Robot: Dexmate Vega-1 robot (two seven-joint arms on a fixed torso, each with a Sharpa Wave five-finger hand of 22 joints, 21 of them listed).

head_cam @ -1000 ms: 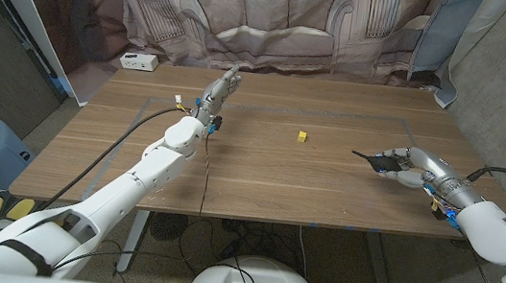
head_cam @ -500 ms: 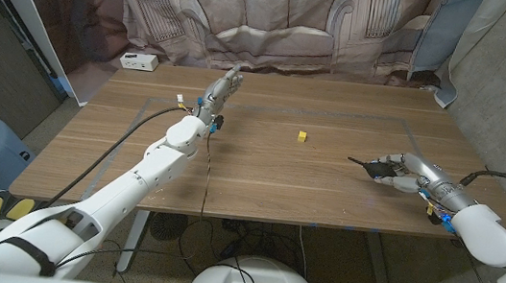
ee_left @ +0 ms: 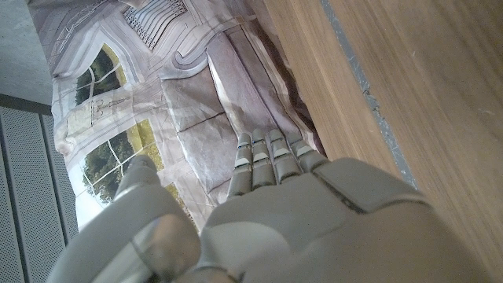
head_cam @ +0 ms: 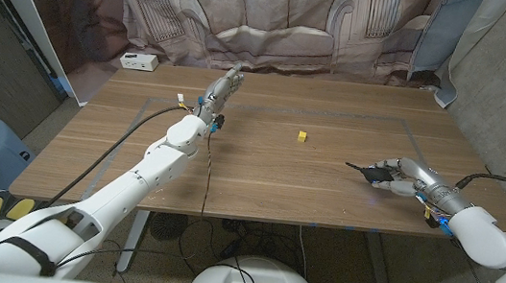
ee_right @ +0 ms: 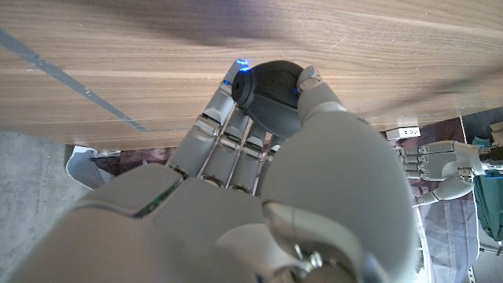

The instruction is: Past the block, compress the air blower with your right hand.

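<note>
My right hand (head_cam: 402, 175) grips a black air blower (head_cam: 380, 173) just above the table's right side, the thin nozzle pointing toward the table's middle. In the right wrist view the thumb and fingers (ee_right: 228, 126) wrap the dark bulb of the air blower (ee_right: 267, 94). A small yellow block (head_cam: 302, 136) lies on the wood near the middle, further back and to the left of that hand. My left hand (head_cam: 222, 87) is held up over the far left part of the table, fingers (ee_left: 267, 157) straight and together, holding nothing.
A wooden table (head_cam: 268, 177) carries thin tape lines (head_cam: 267, 109) forming a rectangle. A white box (head_cam: 139, 61) sits at the far left corner. A printed curtain (head_cam: 278, 19) hangs behind the table. A cable (head_cam: 207, 170) dangles from my left arm.
My right hand has carried the air blower a little leftward and nearer the front edge. The left hand and the yellow block have stayed put.
</note>
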